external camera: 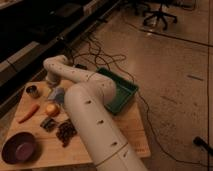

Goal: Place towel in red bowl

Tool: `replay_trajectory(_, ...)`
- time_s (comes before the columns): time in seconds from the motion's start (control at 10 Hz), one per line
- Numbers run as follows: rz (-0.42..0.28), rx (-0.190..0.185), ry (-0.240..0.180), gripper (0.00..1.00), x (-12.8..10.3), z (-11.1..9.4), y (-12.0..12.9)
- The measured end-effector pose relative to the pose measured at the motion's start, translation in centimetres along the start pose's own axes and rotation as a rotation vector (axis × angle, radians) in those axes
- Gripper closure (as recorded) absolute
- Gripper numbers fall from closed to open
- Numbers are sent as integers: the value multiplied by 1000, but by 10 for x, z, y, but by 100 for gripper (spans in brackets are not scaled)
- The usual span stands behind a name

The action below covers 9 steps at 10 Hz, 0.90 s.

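The towel (56, 94) is a pale blue crumpled cloth near the back left of the wooden table (130, 131). The red bowl (18, 148) is a dark reddish-purple dish at the table's front left corner, and it looks empty. My white arm reaches from the front across the table and bends down at the back left. The gripper (51, 85) is at its end, right over the towel and mostly hidden by the wrist.
A metal can (33, 91) stands left of the towel. A carrot (27, 113), a yellow-orange fruit (52, 109), a dark packet (48, 123) and a dark brown cluster (65, 133) lie between towel and bowl. A green tray (123, 93) sits at the back right. Cables run across the floor.
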State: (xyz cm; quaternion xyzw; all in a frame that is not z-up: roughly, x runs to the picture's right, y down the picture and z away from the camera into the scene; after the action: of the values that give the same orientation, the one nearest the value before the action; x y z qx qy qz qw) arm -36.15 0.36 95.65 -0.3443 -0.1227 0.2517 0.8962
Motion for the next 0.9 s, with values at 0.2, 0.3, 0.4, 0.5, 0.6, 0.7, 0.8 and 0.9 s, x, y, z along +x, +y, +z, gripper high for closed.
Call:
replay_trajectory(0.2,5,-16,19,20,3,8,1)
replay_trajectory(0.3,7,-18,25,20,4,9,0)
replay_trajectory(0.4,8,-22,35,20,7,12,1)
replay_trajectory(0.5,12,-25,44,20,9,16,3)
replay_trajectory(0.6,16,-27,53,20,11,19,4)
replay_trajectory(0.7,19,-29,60,20,12,21,5)
replay_trajectory(0.8,22,-29,66,27,15,24,4)
replay_trajectory(0.9,25,-30,71,36,18,26,4)
